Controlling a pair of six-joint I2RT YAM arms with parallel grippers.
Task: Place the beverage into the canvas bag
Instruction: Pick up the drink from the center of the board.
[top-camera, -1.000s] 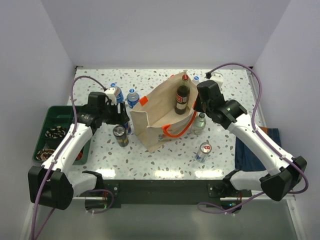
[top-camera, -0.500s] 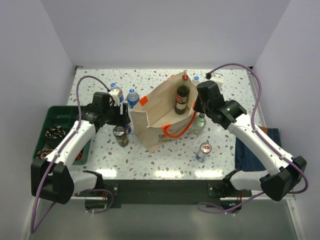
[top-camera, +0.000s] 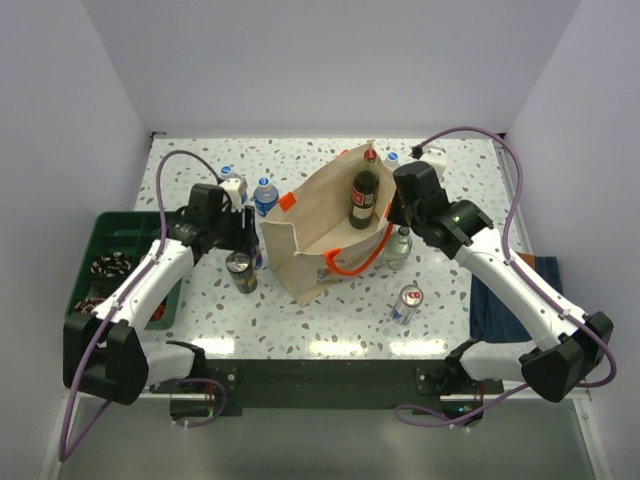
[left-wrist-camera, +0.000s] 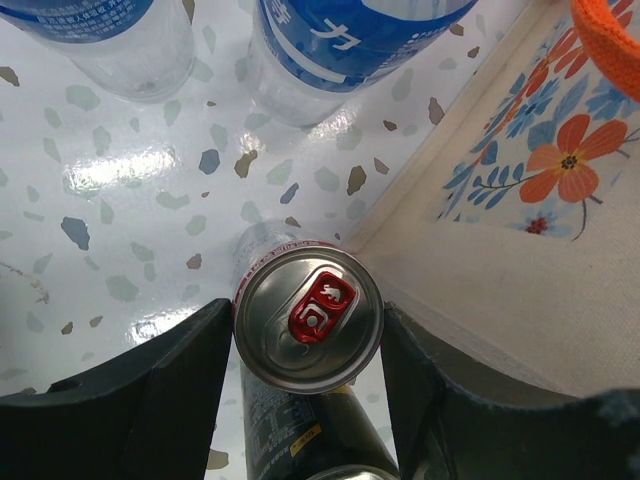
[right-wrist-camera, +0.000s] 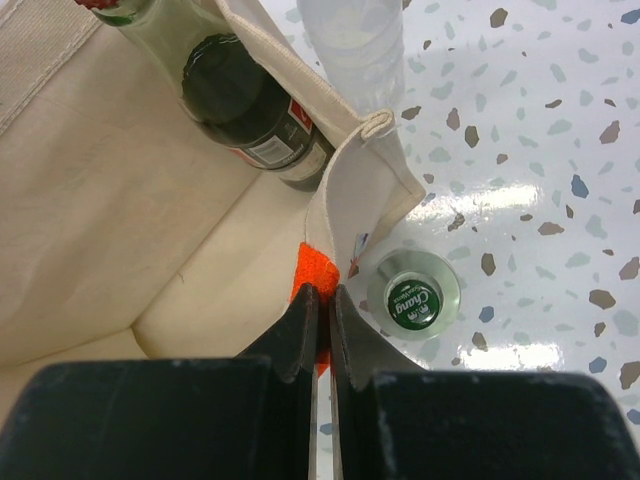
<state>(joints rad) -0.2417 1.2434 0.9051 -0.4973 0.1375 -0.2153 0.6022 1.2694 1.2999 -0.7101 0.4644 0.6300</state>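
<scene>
The beige canvas bag (top-camera: 315, 235) with orange handles stands open mid-table, its flowered side wall (left-wrist-camera: 520, 200) showing in the left wrist view. A dark glass bottle (top-camera: 364, 194) stands inside it, seen too (right-wrist-camera: 245, 105) from the right wrist. My left gripper (left-wrist-camera: 308, 320) points down beside the bag (top-camera: 247, 238). Its fingers (left-wrist-camera: 170, 390) are closing on both sides of an upright silver can with a red tab (left-wrist-camera: 310, 318). My right gripper (right-wrist-camera: 322, 295) is shut on the bag's orange handle (right-wrist-camera: 312, 268) at the right rim (top-camera: 390, 215).
A dark can (top-camera: 240, 270) stands just near of the silver can. Two water bottles (top-camera: 264, 194) (top-camera: 229, 180) stand behind the left gripper. A green-capped bottle (right-wrist-camera: 413, 303) and a can (top-camera: 408, 301) sit right of the bag. A green tray (top-camera: 112, 235) lies far left.
My left gripper has stayed around the silver can, with its jaws narrowing onto it. The right arm has stayed still.
</scene>
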